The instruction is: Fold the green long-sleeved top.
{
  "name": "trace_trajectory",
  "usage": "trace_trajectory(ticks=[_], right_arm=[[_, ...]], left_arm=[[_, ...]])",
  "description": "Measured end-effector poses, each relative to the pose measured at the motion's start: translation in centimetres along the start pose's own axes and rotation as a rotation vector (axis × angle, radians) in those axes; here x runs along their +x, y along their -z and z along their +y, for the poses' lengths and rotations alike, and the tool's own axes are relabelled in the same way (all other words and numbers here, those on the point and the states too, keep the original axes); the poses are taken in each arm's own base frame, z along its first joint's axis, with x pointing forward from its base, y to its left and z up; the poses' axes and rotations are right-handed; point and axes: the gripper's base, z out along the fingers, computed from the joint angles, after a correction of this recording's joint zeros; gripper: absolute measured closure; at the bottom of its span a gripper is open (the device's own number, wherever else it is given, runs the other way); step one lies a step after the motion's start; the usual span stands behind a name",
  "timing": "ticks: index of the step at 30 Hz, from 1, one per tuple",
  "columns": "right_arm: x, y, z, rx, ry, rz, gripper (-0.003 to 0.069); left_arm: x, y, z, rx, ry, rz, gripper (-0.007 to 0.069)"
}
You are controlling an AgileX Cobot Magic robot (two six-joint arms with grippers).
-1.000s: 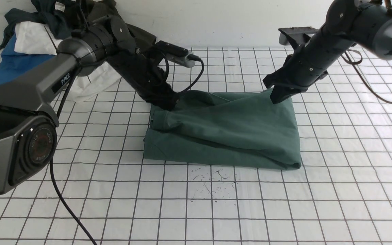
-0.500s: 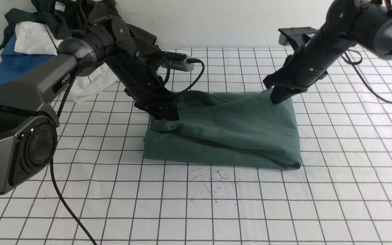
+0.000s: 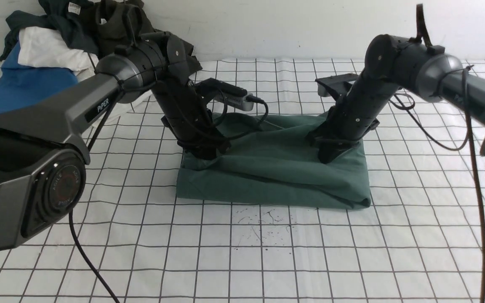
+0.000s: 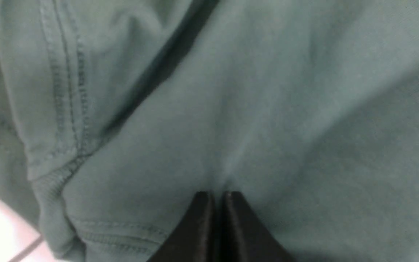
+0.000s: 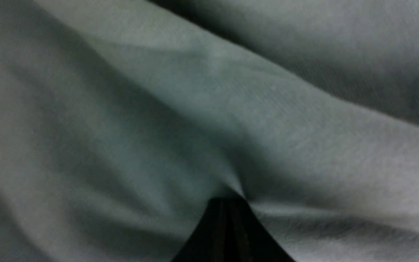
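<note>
White gridded counter point(image 3: 267, 252), white wall behind; the green long-sleeved top point(image 3: 276, 168) lies folded, rumpled. My left tool point(image 3: 206, 155) and right tool point(image 3: 326, 159) press it, both closed empty.

My folded cotton long-sleeved top point(image 3: 284, 168) is muted dark sage-green, plain, no print showing; in my left wrist view it reads paler grey-green with tone-on-tone double stitching along the seams point(image 4: 67, 109). My left gripper point(image 4: 216, 196) is matte black, same for my right gripper point(image 5: 227, 203). My arms are dark grey to black, white "PiPER" lettering point(image 3: 103, 104) on the left one. The tablecloth point(image 3: 352, 252) is white with a thin black grid, plus a patch of black ink speckles point(image 3: 263, 225). Back-left clothes pile: bright blue cloth point(image 3: 19, 86), white cloth point(image 3: 44, 50), dark navy garment point(image 3: 63, 25), olive-black garment point(image 3: 116, 23). White wall point(image 3: 289, 25).
</note>
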Motion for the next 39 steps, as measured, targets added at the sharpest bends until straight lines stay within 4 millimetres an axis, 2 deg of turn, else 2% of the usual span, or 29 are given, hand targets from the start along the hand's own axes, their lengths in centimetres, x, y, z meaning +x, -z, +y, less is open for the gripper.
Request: trace_trajectory(ticks=[7, 11, 12, 14, 15, 16, 17, 20, 22, 24, 25, 26, 27, 29, 32, 34, 35, 36, 37, 38, 39], right_arm=[[-0.4, 0.7, 0.6, 0.020, 0.016, -0.014, 0.0673], [-1.2, 2.2, 1.1, 0.034, 0.036, -0.058, 0.0673], [-1.9, 3.8, 1.5, 0.044, 0.049, -0.101, 0.0673], [-2.5, 6.5, 2.1, 0.059, 0.066, -0.164, 0.0673], [-2.9, 8.8, 2.5, 0.072, 0.078, -0.217, 0.0673], [-3.1, 10.6, 2.9, 0.081, 0.086, -0.255, 0.0673], [-3.1, 11.7, 3.2, 0.087, 0.092, -0.279, 0.0673], [-2.7, 17.0, 4.5, 0.113, 0.117, -0.372, 0.0673], [-2.3, 18.8, 5.0, 0.121, 0.127, -0.402, 0.0673], [-1.4, 22.7, 6.1, 0.139, 0.148, -0.470, 0.0673], [-1.0, 24.2, 6.5, 0.147, 0.156, -0.497, 0.0673], [-0.9, 24.5, 6.6, 0.148, 0.158, -0.502, 0.0673], [-0.1, 26.5, 7.3, 0.157, 0.167, -0.537, 0.0673], [1.7, 29.7, 8.5, 0.158, 0.178, -0.588, 0.0673], [4.1, 32.4, 10.0, 0.135, 0.188, -0.626, 0.0673], [6.2, 33.8, 11.0, 0.114, 0.195, -0.651, 0.0673], [6.4, 33.9, 11.2, 0.110, 0.194, -0.652, 0.0673], [8.3, 34.9, 11.9, 0.105, 0.190, -0.697, 0.0673], [8.5, 35.0, 12.1, 0.103, 0.192, -0.704, 0.0673], [9.7, 35.3, 12.5, 0.108, 0.186, -0.747, 0.0673], [10.8, 36.0, 13.1, 0.115, 0.189, -0.791, 0.0673]], left_arm=[[0.5, 0.6, 0.4, -0.002, 0.021, -0.004, 0.0631], [0.5, 3.5, 0.4, -0.046, -0.003, -0.017, 0.0631], [0.2, 5.5, 0.2, -0.068, -0.013, -0.053, 0.0631], [-0.1, 7.9, -0.3, -0.091, -0.027, -0.098, 0.0631], [-0.1, 10.2, -0.9, -0.114, -0.041, -0.138, 0.0631], [-0.1, 11.6, -1.3, -0.130, -0.050, -0.161, 0.0631], [0.0, 12.6, -1.5, -0.145, -0.055, -0.176, 0.0631], [0.8, 18.1, -3.0, -0.228, -0.072, -0.258, 0.0631], [1.4, 20.2, -3.6, -0.267, -0.071, -0.285, 0.0631], [3.7, 24.2, -4.9, -0.347, -0.062, -0.321, 0.0631], [4.9, 25.5, -5.5, -0.374, -0.056, -0.325, 0.0631], [5.1, 25.7, -5.6, -0.380, -0.055, -0.324, 0.0631], [7.1, 27.0, -6.3, -0.418, -0.041, -0.314, 0.0631], [10.6, 28.1, -7.4, -0.452, 0.001, -0.290, 0.0631], [15.4, 28.5, -8.7, -0.469, 0.070, -0.265, 0.0631], [19.0, 27.9, -9.4, -0.473, 0.108, -0.264, 0.0631], [19.2, 28.3, -9.6, -0.479, 0.108, -0.281, 0.0631], [22.3, 27.9, -10.3, -0.493, 0.141, -0.314, 0.0631], [22.7, 27.9, -10.4, -0.494, 0.144, -0.318, 0.0631], [25.0, 27.5, -11.0, -0.507, 0.171, -0.353, 0.0631], [26.4, 27.2, -11.3, -0.515, 0.187, -0.378, 0.0631]])
